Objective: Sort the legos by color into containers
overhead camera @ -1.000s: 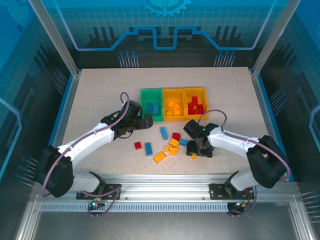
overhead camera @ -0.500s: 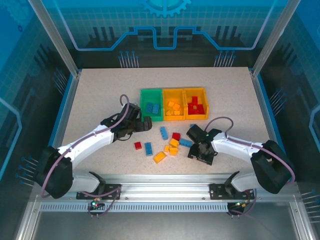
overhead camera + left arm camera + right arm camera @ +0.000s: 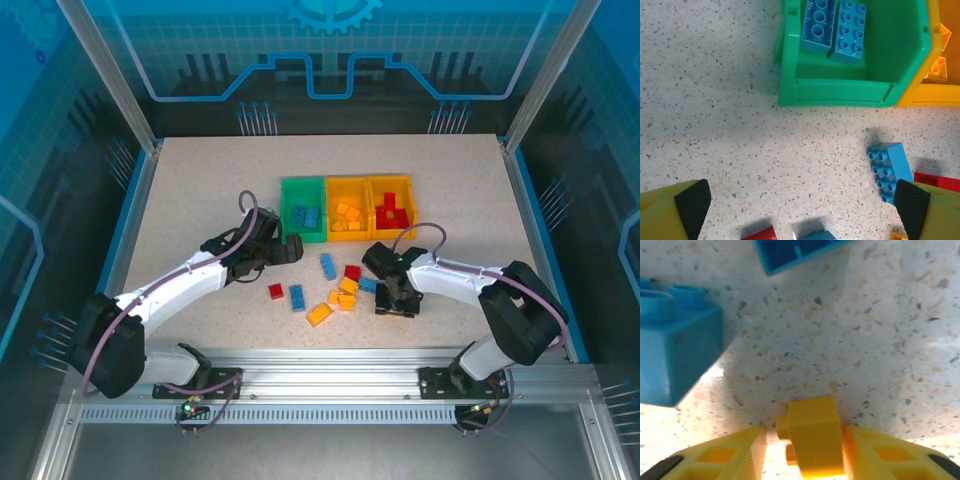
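Three joined containers sit at mid-table: a green bin (image 3: 284, 205) with two blue legos (image 3: 832, 25), a middle orange-yellow bin (image 3: 347, 183) with yellow ones, and a right orange-yellow bin (image 3: 410, 205) with red ones. Loose legos lie in front: blue (image 3: 328, 265), red (image 3: 352, 272), red (image 3: 276, 291), blue (image 3: 297, 297), yellow (image 3: 319, 314). My left gripper (image 3: 290, 248) (image 3: 800, 210) hangs open and empty just before the green bin's front wall (image 3: 840, 92). My right gripper (image 3: 395, 303) is low on the table, open around a small yellow lego (image 3: 812, 435); the right finger touches it, a slit remains on the left.
A blue lego (image 3: 887, 170) lies by my left gripper's right finger. Two blue legos (image 3: 675, 355) (image 3: 795, 252) lie just ahead of my right gripper. A cluster of yellow legos (image 3: 345, 295) sits left of it. Bare tabletop spreads to the far left and far right.
My right gripper has shifted slightly left and come down around the small yellow lego that lay beside it. My left gripper has drawn back a little from the green bin.
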`<state>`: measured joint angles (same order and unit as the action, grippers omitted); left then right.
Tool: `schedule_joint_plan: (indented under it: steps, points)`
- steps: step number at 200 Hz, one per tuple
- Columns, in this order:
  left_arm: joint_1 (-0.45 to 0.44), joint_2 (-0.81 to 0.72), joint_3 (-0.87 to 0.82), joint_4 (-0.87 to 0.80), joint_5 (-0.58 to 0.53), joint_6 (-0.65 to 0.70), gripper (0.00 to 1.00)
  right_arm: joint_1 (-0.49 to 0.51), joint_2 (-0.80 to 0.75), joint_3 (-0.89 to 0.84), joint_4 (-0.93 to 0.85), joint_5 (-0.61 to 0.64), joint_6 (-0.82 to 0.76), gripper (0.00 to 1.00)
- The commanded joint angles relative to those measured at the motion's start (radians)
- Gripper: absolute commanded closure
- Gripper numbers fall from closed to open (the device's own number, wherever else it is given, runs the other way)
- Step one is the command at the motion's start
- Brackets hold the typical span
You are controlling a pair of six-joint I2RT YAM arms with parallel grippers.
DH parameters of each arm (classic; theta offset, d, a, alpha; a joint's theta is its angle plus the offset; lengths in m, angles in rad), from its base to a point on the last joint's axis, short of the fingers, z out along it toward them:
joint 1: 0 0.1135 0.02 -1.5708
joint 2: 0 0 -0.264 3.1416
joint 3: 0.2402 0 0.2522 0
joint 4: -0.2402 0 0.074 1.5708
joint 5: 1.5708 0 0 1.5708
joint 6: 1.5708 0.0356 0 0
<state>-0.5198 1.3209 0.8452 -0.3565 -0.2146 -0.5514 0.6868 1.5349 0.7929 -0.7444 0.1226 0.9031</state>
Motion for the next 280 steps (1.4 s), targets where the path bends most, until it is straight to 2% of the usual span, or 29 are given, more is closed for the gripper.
schedule_joint_plan:
  steps: [1,60,99,119,150,228,261,280]
  points:
    - [0.011,-0.021,-0.015,0.008,-0.011,-0.005,0.01,0.01,0.06,-0.009,-0.052,0.039,-0.068,0.65]
    - [0.011,-0.023,-0.024,-0.002,-0.014,-0.01,0.01,0.036,0.032,0.045,-0.088,0.069,-0.037,0.75]
    - [0.011,-0.015,-0.03,-0.024,-0.018,-0.008,0.01,0.056,-0.033,0.24,-0.151,0.091,-0.108,0.74]
    - [0.011,-0.014,-0.038,-0.044,-0.023,-0.019,0.01,0.016,-0.022,0.338,-0.109,0.08,-0.17,0.73]
    - [0.012,-0.009,-0.046,-0.099,-0.028,-0.057,0.01,-0.082,0.107,0.511,-0.029,-0.032,-0.237,0.73]
    - [0.005,0.008,-0.091,-0.159,0.026,-0.172,0.01,-0.18,0.566,1.047,-0.163,-0.036,-0.283,0.73]
    - [0.0,0.011,-0.097,-0.175,0.03,-0.188,0.01,-0.2,0.635,1.114,-0.16,-0.045,-0.266,0.66]
    - [-0.005,0.014,-0.099,-0.182,0.03,-0.196,0.01,-0.199,0.641,1.132,-0.168,-0.048,-0.274,0.5]
